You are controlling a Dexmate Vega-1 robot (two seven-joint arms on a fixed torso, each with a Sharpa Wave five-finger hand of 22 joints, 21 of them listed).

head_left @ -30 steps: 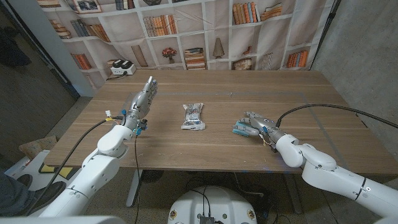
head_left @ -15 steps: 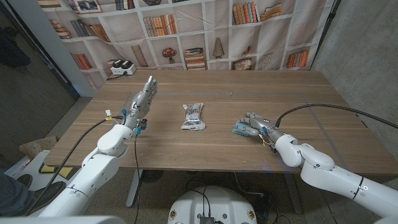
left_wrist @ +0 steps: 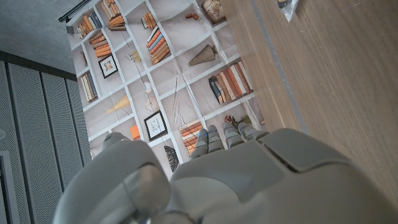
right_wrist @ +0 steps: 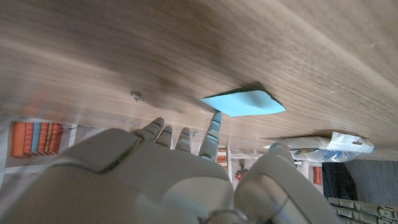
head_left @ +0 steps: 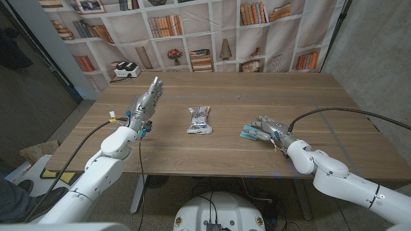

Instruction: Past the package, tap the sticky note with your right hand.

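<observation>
tapping is going best as a light, straight-down touch on the blue sticky note (head_left: 248, 133), lying right of centre in the head view, beside the package (head_left: 200, 120) at mid-frame. right hand (head_left: 268, 129) is hovering with fingers spread, empty, fingertips (right_wrist: 214, 122) at the note's edge; contact is unclear.

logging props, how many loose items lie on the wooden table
2: a crinkly silver-white plastic package at the table's middle, and a blue square paper sticky note beside the right hand. Nothing seems hidden.
</observation>
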